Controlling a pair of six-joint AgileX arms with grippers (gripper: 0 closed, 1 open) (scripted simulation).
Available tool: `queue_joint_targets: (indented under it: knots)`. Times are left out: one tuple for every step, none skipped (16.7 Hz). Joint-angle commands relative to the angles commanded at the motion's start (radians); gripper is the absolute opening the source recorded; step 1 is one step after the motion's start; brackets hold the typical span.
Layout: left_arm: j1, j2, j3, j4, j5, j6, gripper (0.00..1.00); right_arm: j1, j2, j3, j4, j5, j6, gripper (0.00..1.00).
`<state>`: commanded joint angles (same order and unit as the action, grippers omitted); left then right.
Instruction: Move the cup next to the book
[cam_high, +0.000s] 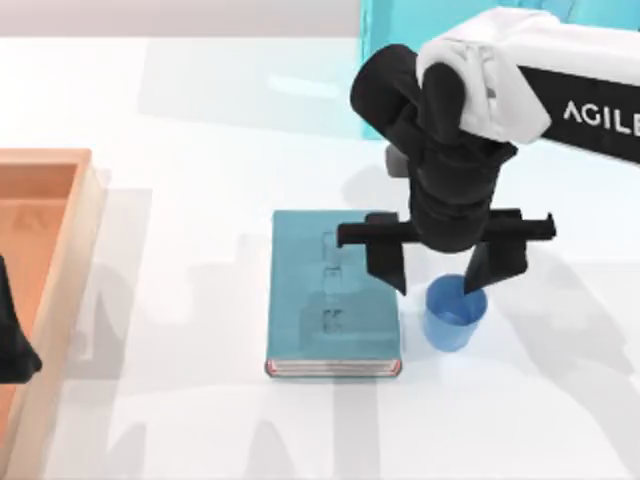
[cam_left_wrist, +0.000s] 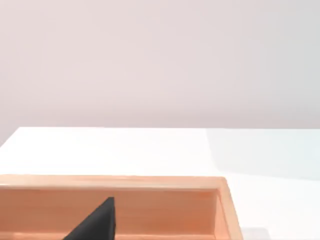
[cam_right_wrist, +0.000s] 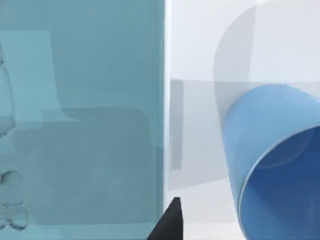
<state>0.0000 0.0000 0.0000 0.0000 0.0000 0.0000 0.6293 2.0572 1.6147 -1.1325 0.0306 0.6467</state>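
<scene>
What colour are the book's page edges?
Pale with red trim, on the teal book; the top view shows them best.

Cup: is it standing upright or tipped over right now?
Upright: from above, the cup shows its round open rim facing up, standing on the table beside the book.

bare table (cam_high: 200, 120) open left of book (cam_high: 330, 300) | cup (cam_high: 453, 313) crowds book's right edge

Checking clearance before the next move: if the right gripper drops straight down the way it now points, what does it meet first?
Probably the small blue translucent plastic cup, standing under the open right gripper; one finger may instead meet the teal-blue hardcover book. Depth is unclear.
</scene>
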Motion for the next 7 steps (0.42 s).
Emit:
queue_joint_targets:
  knots:
    - [0.000, 0.000, 0.000, 0.000, 0.000, 0.000, 1.00, 0.000, 0.000, 0.000, 0.000, 0.000, 0.000, 0.98]
    - [0.000, 0.000, 0.000, 0.000, 0.000, 0.000, 1.00, 0.000, 0.000, 0.000, 0.000, 0.000, 0.000, 1.00]
    - [0.000, 0.000, 0.000, 0.000, 0.000, 0.000, 1.00, 0.000, 0.000, 0.000, 0.000, 0.000, 0.000, 1.00]
    - [0.000, 0.000, 0.000, 0.000, 0.000, 0.000, 1.00, 0.000, 0.000, 0.000, 0.000, 0.000, 0.000, 1.00]
    - [0.000, 0.000, 0.000, 0.000, 0.000, 0.000, 1.00, 0.000, 0.000, 0.000, 0.000, 0.000, 0.000, 1.00]
    - [0.000, 0.000, 0.000, 0.000, 0.000, 0.000, 1.00, 0.000, 0.000, 0.000, 0.000, 0.000, 0.000, 1.00]
    - [0.000, 0.000, 0.000, 0.000, 0.000, 0.000, 1.00, 0.000, 0.000, 0.000, 0.000, 0.000, 0.000, 1.00]
